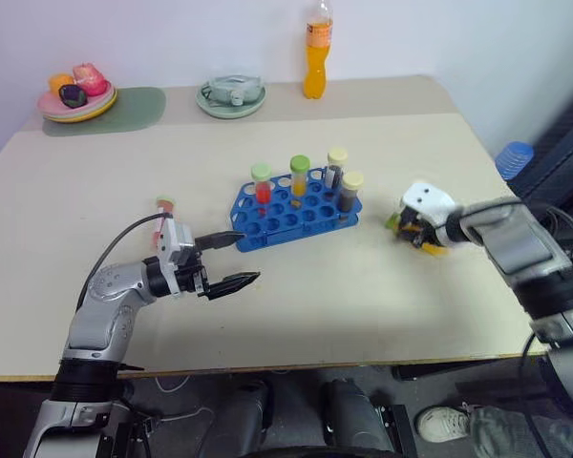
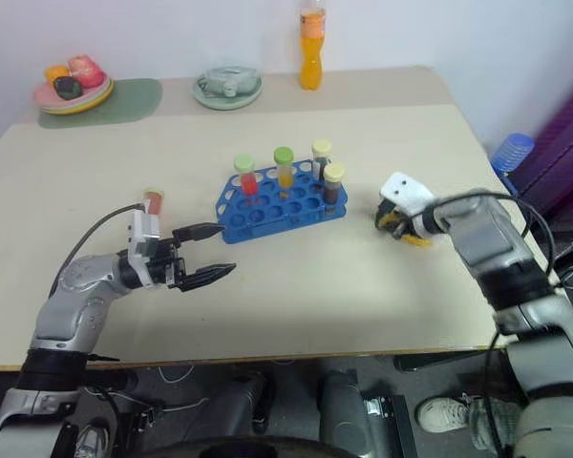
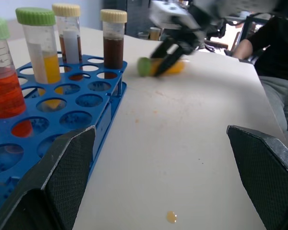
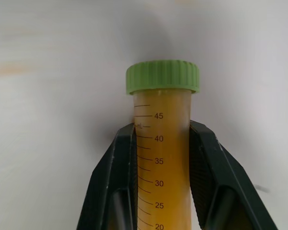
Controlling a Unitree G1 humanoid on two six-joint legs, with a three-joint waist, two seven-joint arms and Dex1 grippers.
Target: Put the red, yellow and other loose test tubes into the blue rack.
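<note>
Yellow test tube (image 4: 162, 158) | gripped by right tool (image 4: 161, 143), bench right | lift upright, lower into free blue rack (image 1: 296, 210) hole | left tool (image 1: 237, 260) wide, empty.

bare table (image 1: 363, 286) lies open before the blue rack (image 1: 296, 212); four upright tubes (image 1: 299, 176) block its back rows.

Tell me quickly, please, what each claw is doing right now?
Left claw: open, holding nothing, beside the blue rack.
Right claw: shut on a green-capped tube of yellow liquid.
</note>
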